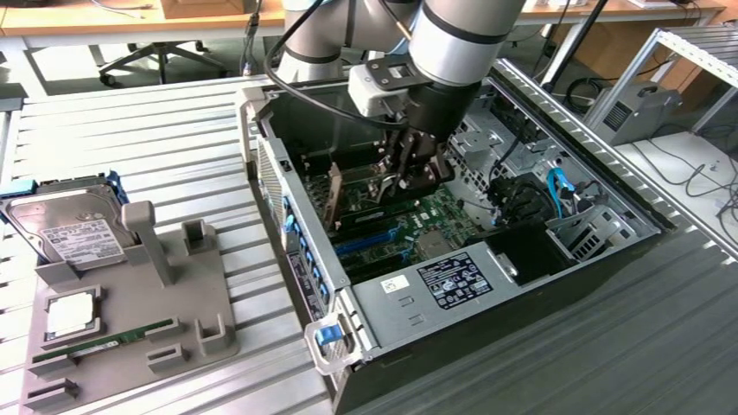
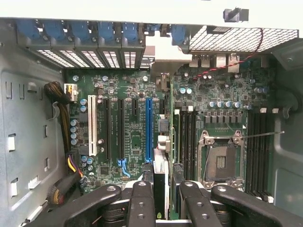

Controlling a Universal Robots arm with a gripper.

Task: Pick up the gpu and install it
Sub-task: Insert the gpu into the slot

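My gripper [image 1: 410, 173] reaches down into the open computer case [image 1: 461, 285] and is shut on the gpu [image 1: 359, 192]. In the wrist view the gpu [image 2: 160, 182] is seen edge-on between the two black fingers [image 2: 142, 198]. Its silver bracket [image 2: 163, 49] points at the rear slot openings of the case. The card hangs above the green motherboard [image 2: 135, 137], close beside the long blue slot [image 2: 149, 127]. I cannot tell whether its lower edge touches a slot.
At the exterior view's left a grey fixture [image 1: 173, 303] holds a hard drive [image 1: 69, 229], a processor [image 1: 72, 316] and a RAM stick [image 1: 104, 343]. Inside the case are cable bundles [image 2: 61, 94], the processor socket [image 2: 220, 163] and a blue cable [image 1: 562, 194].
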